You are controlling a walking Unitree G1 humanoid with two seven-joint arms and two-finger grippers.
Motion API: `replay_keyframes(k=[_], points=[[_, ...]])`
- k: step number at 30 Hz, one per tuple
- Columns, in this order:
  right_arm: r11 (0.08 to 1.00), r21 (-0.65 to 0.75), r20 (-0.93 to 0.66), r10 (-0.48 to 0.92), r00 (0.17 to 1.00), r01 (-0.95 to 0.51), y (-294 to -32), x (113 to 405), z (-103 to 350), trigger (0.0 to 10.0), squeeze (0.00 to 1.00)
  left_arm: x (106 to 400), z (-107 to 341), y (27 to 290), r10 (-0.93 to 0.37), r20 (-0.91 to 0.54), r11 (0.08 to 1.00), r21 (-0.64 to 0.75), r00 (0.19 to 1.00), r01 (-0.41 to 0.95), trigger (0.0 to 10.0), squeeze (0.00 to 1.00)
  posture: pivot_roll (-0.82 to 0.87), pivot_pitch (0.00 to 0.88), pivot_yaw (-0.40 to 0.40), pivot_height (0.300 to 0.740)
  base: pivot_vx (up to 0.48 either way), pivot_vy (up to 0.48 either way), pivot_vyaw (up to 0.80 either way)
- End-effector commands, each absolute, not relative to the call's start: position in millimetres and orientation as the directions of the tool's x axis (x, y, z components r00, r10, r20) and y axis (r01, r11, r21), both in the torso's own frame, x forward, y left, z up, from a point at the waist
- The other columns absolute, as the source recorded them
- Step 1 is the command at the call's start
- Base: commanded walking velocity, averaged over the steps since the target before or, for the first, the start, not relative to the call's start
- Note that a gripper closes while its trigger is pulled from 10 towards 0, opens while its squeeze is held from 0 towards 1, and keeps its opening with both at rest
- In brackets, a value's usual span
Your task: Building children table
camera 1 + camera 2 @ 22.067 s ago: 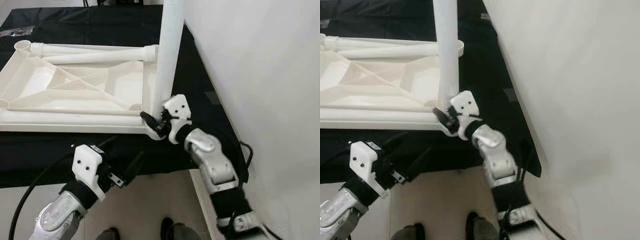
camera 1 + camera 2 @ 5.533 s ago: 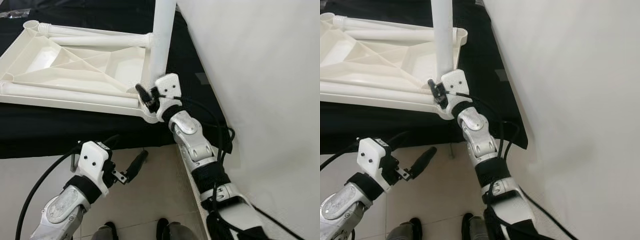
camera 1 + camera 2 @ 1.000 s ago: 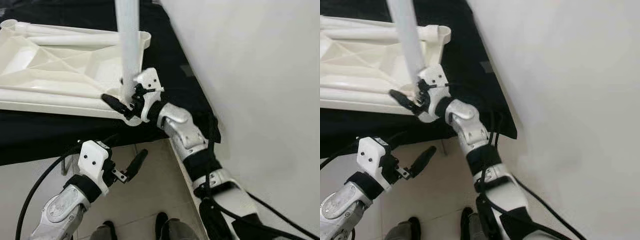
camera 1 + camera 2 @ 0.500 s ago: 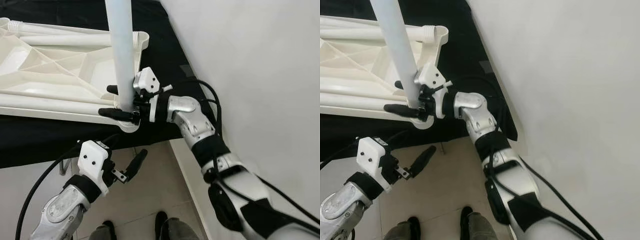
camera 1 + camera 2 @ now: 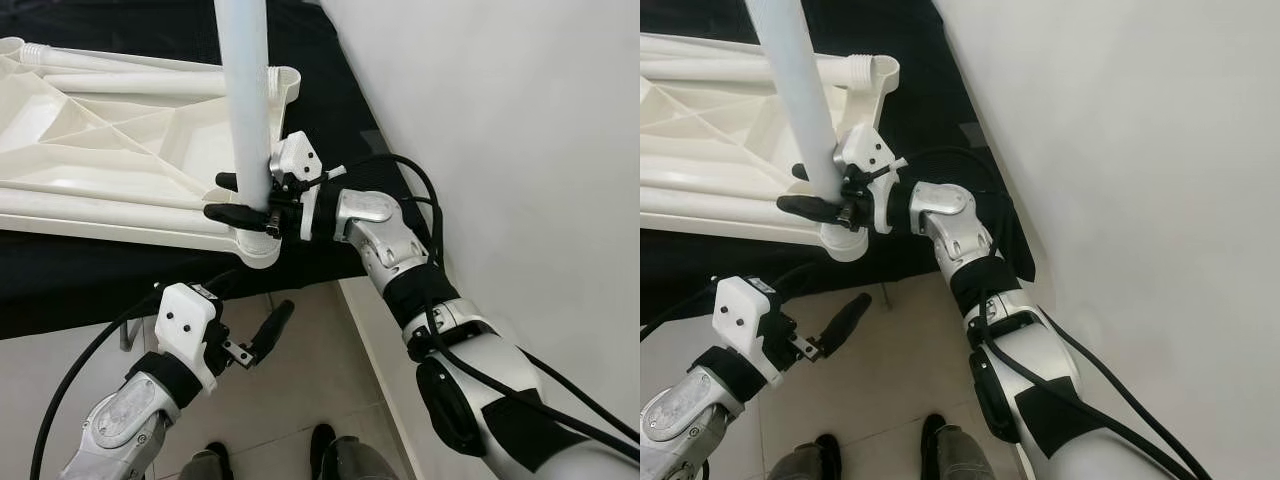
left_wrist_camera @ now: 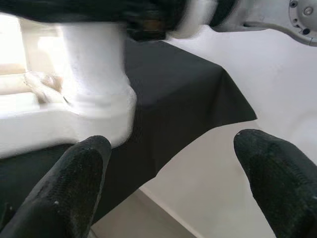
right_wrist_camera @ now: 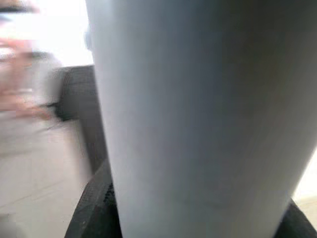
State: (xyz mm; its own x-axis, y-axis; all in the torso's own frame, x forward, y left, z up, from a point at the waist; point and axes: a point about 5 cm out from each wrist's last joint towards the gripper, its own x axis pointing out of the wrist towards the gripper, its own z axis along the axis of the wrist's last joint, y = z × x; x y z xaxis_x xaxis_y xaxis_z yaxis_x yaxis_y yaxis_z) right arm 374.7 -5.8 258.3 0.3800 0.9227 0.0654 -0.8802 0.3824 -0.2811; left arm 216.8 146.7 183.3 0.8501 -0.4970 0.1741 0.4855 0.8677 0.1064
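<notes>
A white plastic table top (image 5: 120,150) lies upside down on a black cloth (image 5: 330,100). One white table leg (image 5: 248,100) stands upright in the near right corner socket (image 5: 258,250). My right gripper (image 5: 235,197) reaches in from the right and is shut on this leg just above the socket, one black finger on each side. In the right wrist view the table leg (image 7: 198,114) is close up and blurred. My left gripper (image 6: 173,173) hangs open below the table's edge, over the floor, holding nothing. It looks up at the corner socket (image 6: 94,94).
Two more loose legs (image 5: 140,78) lie along the far side of the table top. A white wall (image 5: 500,150) stands close on the right. Beige floor tiles (image 5: 300,400) lie below, with a black cable (image 5: 70,380) trailing from my left arm.
Over the last second my right wrist has turned, so its fingers now lie level around the leg. The leg has stayed upright. My left arm is still.
</notes>
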Motion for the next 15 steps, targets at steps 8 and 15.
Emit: replay_keyframes(k=[8, 15], points=[[0.842, -0.106, 0.021, 0.534, 0.845, -0.53, -5, 363, 209, 0.0, 0.0, 214, 181, 144, -0.511, 0.162, 0.86, 0.099, 0.844, 0.501, 10.0, 0.0, 0.12, 0.306, -0.145, 0.74, 0.0, 0.0, 0.0], [0.806, -0.086, 0.02, 0.589, 0.808, -0.586, 22, 363, 214, 0.0, 0.0, 217, 182, 143, -0.517, 0.169, 0.856, 0.106, 0.839, 0.506, 10.0, 0.0, 0.13, 0.294, -0.147, 0.74, 0.0, 0.0, 0.0]])
